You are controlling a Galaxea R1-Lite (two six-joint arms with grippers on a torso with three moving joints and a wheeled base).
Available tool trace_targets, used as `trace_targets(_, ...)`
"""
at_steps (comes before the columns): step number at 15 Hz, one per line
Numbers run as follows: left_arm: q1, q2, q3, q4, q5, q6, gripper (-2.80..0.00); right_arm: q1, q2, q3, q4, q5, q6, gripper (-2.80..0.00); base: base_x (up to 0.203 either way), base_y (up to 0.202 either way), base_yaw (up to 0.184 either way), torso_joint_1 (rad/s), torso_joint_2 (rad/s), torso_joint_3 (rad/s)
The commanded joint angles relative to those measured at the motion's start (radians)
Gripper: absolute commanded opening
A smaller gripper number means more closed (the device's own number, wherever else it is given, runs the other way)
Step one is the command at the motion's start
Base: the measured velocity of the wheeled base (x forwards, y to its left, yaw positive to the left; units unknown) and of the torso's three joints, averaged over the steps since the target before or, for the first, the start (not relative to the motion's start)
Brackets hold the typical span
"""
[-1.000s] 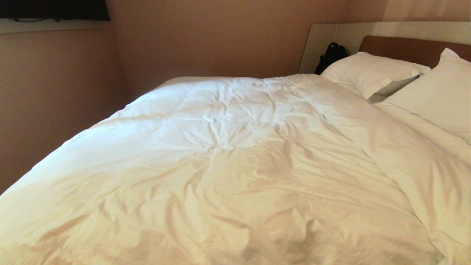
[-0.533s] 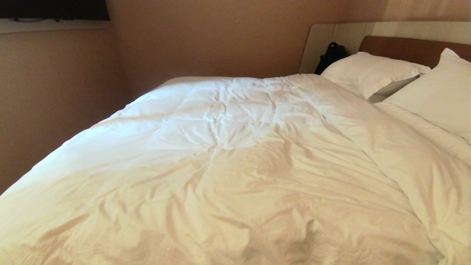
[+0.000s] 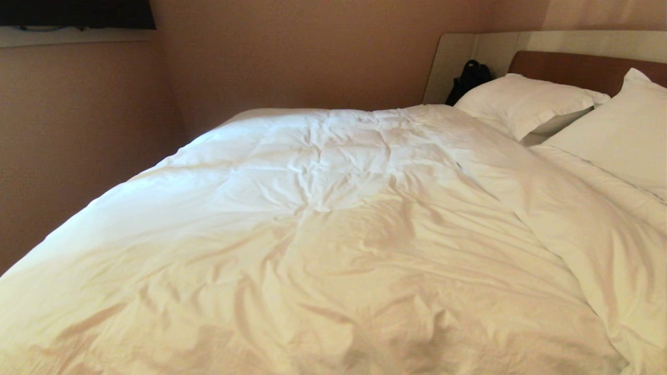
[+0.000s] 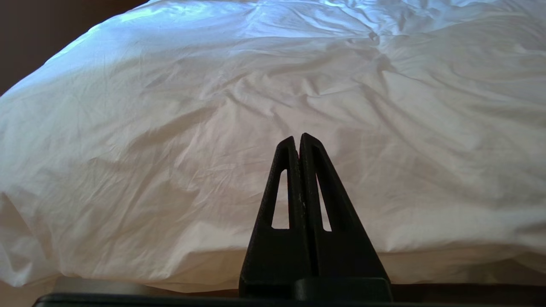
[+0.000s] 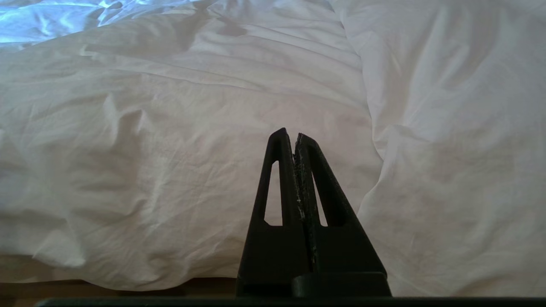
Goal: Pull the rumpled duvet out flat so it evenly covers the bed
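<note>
pinkish walls close round the bed [image 3: 583,67], whose brown headboard stands at the far right. white duvet [image 3: 323,229] lies wrinkled over the mattress, its length running from the foot edge toward two pillows [image 3: 521,101]. no writing shows. left gripper [image 4: 300,143] and right gripper [image 5: 290,138] hang at the near edge, fingers pressed together, holding nothing.

Bed [image 3: 583,67] under duvet [image 3: 333,219], pillows [image 3: 521,101]

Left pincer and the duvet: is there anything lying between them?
Nothing. In the left wrist view the shut left pincer points at the duvet with only open air between; no other thing stands there.
</note>
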Motion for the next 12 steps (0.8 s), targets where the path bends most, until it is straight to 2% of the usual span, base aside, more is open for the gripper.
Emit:
trace_targets(1, 0.000, 0.002, 0.000, -0.001, 0.000, -0.002, -2.80, 0.000, 0.000, 0.000, 0.000, 0.000, 0.000, -2.80, 0.000, 0.000, 0.000, 0.000, 0.00, 0.000)
trace_targets(12, 0.000, 0.002, 0.000, -0.003, 0.000, -0.002, -2.80, 0.000, 0.000, 0.000, 0.000, 0.000, 0.000, -2.80, 0.000, 0.000, 0.000, 0.000, 0.00, 0.000)
